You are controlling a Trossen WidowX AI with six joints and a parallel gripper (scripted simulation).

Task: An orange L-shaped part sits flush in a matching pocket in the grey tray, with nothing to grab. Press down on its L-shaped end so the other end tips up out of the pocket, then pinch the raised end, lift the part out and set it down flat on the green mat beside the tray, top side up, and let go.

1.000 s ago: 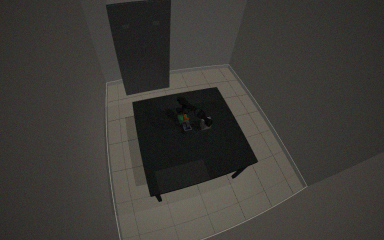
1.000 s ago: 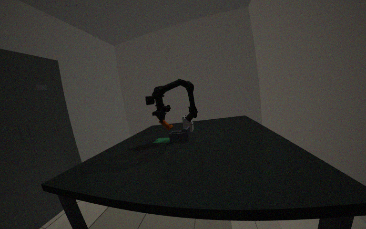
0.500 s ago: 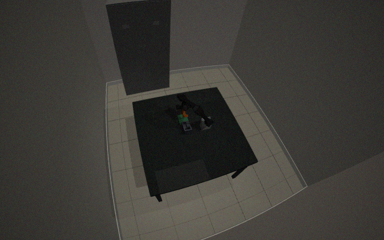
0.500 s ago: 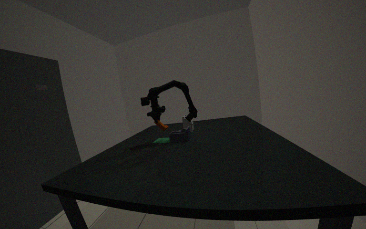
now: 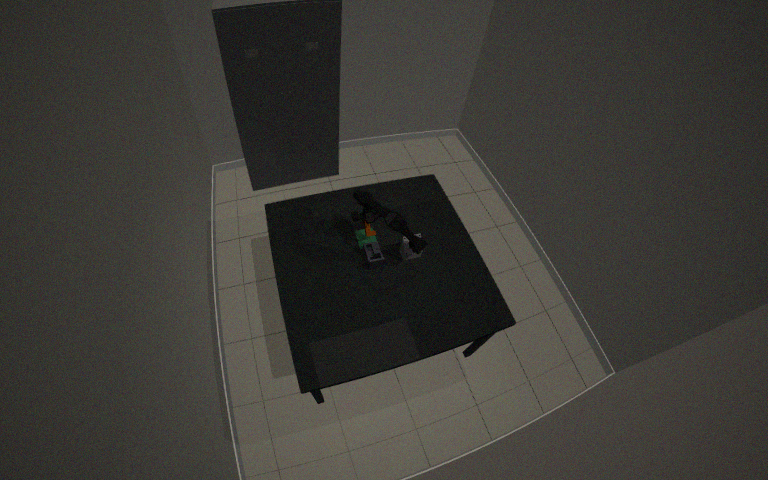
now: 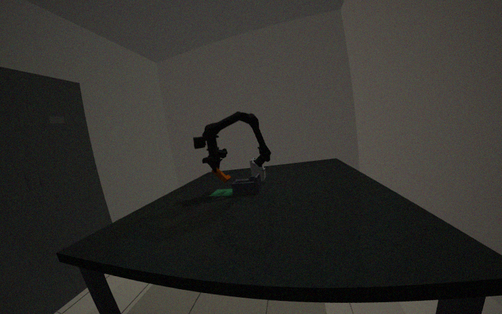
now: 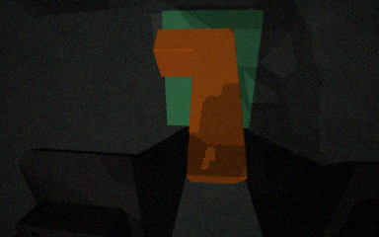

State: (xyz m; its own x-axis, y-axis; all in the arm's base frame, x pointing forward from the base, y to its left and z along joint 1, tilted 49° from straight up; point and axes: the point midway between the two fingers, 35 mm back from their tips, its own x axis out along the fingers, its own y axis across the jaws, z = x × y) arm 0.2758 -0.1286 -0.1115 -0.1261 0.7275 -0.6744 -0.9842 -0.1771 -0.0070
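Observation:
The orange L-shaped part (image 5: 369,231) (image 6: 222,176) (image 7: 214,64) hangs tilted in the air above the green mat (image 5: 363,240) (image 6: 221,192) (image 7: 179,106), its L-shaped end lower and pointing toward the tray side in the exterior view. My gripper (image 6: 214,169) (image 7: 214,134) is shut on the part's straight end, one finger on each side in the wrist view. The grey tray (image 5: 380,259) (image 6: 246,188) stands beside the mat, and its pocket shows empty and dark in the top view. The part is clear of both mat and tray.
The arm's light grey base mount (image 5: 406,250) (image 6: 256,169) stands close behind the tray. The arm arches from it over to the mat. The black table top (image 5: 368,300) (image 6: 281,237) carries all of this. The scene is dim.

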